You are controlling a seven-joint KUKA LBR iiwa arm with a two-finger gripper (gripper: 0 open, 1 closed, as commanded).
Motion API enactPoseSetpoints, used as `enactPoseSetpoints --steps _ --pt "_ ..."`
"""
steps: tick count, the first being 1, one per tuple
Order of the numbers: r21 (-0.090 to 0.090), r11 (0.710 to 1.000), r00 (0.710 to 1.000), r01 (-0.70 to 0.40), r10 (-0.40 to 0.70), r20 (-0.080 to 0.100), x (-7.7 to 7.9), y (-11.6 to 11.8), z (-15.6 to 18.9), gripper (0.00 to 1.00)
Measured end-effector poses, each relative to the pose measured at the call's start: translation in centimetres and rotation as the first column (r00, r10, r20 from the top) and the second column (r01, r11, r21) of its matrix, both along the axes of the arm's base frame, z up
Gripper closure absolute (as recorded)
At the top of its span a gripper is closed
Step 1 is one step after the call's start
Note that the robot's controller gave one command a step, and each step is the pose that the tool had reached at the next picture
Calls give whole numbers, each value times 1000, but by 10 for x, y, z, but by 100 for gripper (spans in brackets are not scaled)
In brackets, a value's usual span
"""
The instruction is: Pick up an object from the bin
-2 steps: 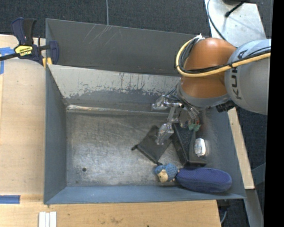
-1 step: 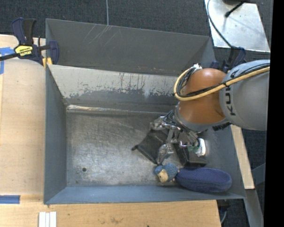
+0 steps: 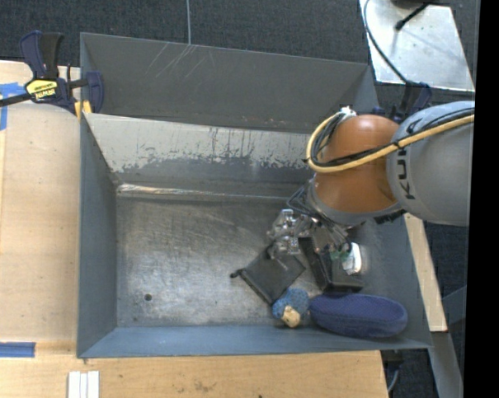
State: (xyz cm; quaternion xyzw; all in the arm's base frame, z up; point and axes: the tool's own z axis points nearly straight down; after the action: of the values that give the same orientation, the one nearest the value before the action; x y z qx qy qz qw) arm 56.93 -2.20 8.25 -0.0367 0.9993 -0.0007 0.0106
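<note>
My gripper (image 3: pixel 286 237) hangs low over the right part of the bin floor, under the orange wrist cover. Directly below and in front of it lies a flat black rectangular piece (image 3: pixel 266 279), tilted diagonally, its upper corner reaching under the gripper. To the gripper's right a black block with a white and green end (image 3: pixel 343 267) lies close beside the fingers. A small blue ball with a tan patch (image 3: pixel 291 308) rests near the front wall, touching the black piece's lower corner.
A dark blue padded oval pouch (image 3: pixel 360 315) lies in the front right corner beside the ball. The arm and its orange cover hide the bin's back right corner. The left half of the floor is bare metal.
</note>
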Motion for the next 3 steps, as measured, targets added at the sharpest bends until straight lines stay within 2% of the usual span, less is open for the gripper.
enactPoseSetpoints --steps 1,2,3 --pt "-5 748 748 -664 664 -14 -1 -4 87 100" --pt "-1 750 750 -662 662 -17 -2 -3 85 0" --pt "-2 631 631 -776 776 -16 -86 0 -4 0"
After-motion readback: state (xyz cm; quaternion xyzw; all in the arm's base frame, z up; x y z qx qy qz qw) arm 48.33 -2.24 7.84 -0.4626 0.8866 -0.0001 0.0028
